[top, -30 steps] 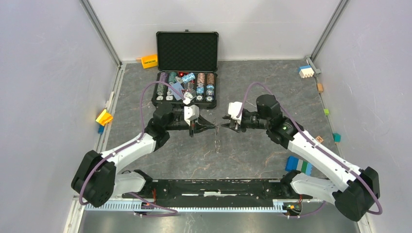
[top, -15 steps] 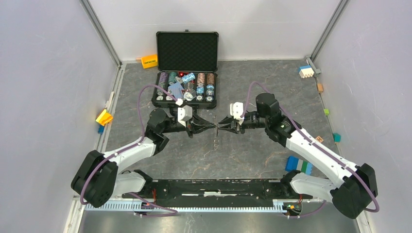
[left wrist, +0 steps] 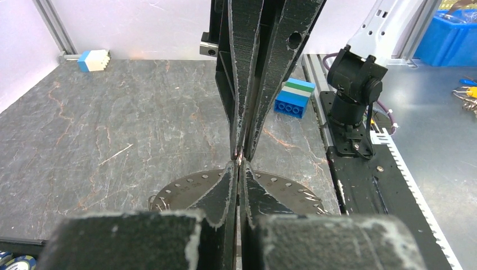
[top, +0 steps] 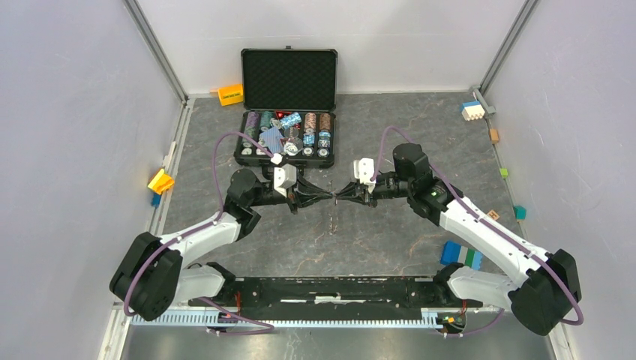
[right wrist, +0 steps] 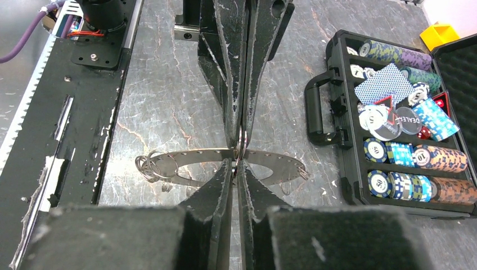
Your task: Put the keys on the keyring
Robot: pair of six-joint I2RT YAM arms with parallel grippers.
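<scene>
My left gripper point(top: 330, 196) and right gripper point(top: 339, 196) meet tip to tip above mid-table, both with jaws closed. The keyring point(right wrist: 194, 155), a flat grey ring with small holes round its rim, stands upright at the meeting tips. It also shows in the left wrist view point(left wrist: 189, 185) and as a thin sliver from above point(top: 334, 216). Small silver rings point(right wrist: 149, 165) hang in a cluster at one end of it point(left wrist: 158, 203). A small silver piece point(right wrist: 242, 144) is pinched where the tips meet. My own fingers hide the ring's middle in both wrist views.
An open black case point(top: 289, 79) of poker chips stands just behind the grippers, its handle point(right wrist: 318, 112) facing them. A blue-green block point(top: 461, 255) lies near the right arm. Small coloured blocks lie along the walls point(top: 160, 181).
The two grippers have closed the gap between them and their tips now touch. The right gripper moved left towards the left one. The keyring stayed in place.
</scene>
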